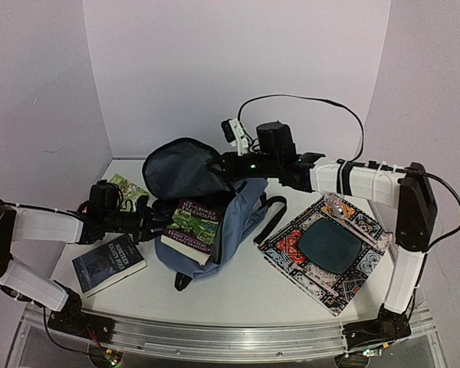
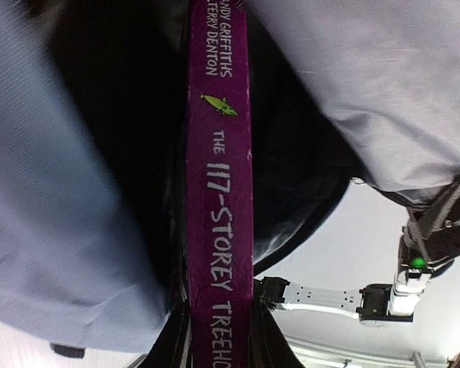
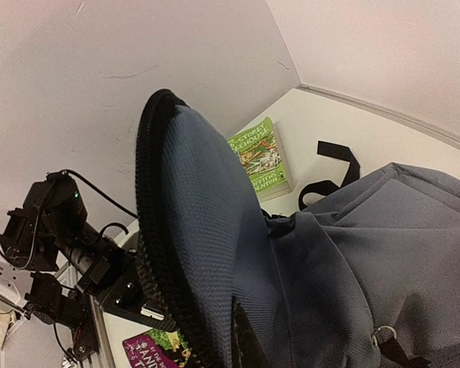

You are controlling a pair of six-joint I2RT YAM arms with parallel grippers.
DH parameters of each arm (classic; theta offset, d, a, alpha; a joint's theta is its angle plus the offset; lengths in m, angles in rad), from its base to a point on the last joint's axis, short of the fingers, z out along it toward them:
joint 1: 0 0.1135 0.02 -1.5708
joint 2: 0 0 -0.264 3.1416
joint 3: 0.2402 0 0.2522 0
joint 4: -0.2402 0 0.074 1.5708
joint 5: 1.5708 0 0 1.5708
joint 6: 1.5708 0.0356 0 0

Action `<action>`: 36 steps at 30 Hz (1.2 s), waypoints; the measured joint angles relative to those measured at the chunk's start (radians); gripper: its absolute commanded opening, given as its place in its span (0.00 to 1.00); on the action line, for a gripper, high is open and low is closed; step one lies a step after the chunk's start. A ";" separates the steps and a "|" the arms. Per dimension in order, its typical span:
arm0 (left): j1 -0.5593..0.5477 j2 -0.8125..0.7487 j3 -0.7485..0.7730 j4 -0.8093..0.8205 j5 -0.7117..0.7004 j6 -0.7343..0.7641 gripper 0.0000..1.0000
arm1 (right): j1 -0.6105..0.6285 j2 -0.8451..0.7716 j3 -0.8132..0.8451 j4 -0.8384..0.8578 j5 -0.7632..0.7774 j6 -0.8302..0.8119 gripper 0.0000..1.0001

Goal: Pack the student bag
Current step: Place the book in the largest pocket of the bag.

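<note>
The slate-blue student bag lies at the table's middle with its mouth toward the left. My right gripper is shut on the bag's top flap and holds it raised, so the dark inside shows. My left gripper is shut on a purple book, "The 117-Storey Treehouse". Its spine runs between the jaws into the bag's mouth. The book's near half rests on the bag's lower lip.
A green book lies behind the left arm near the back wall. A dark book lies at the front left. Right of the bag is a patterned cloth mat with a dark pad and a clear pouch on it.
</note>
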State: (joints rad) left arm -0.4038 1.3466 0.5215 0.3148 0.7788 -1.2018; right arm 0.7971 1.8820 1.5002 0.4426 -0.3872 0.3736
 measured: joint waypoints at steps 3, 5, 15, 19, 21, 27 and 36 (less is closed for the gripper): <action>0.000 0.027 0.051 0.022 0.024 0.016 0.00 | 0.000 0.000 0.000 0.009 -0.024 0.007 0.00; 0.000 0.048 0.065 0.058 0.040 0.017 0.00 | 0.000 0.000 0.000 0.020 -0.040 0.010 0.00; 0.000 0.199 0.070 0.278 0.049 -0.055 0.00 | 0.000 0.001 0.000 0.025 -0.098 0.014 0.00; 0.008 0.246 0.069 0.398 0.037 -0.104 0.00 | 0.000 0.001 0.000 0.026 -0.117 0.018 0.00; 0.012 0.276 0.069 0.472 0.040 -0.133 0.00 | 0.000 0.001 0.000 0.030 -0.126 0.018 0.00; 0.014 0.358 0.107 0.583 0.058 -0.160 0.00 | 0.000 0.007 0.001 0.041 -0.143 0.022 0.00; 0.034 0.542 0.164 0.663 0.048 -0.088 0.09 | 0.000 0.054 0.012 0.052 -0.149 0.052 0.00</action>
State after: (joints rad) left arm -0.3694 1.8889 0.6858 0.9773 0.8272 -1.2901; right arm 0.7975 1.9365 1.5120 0.4942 -0.5360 0.4254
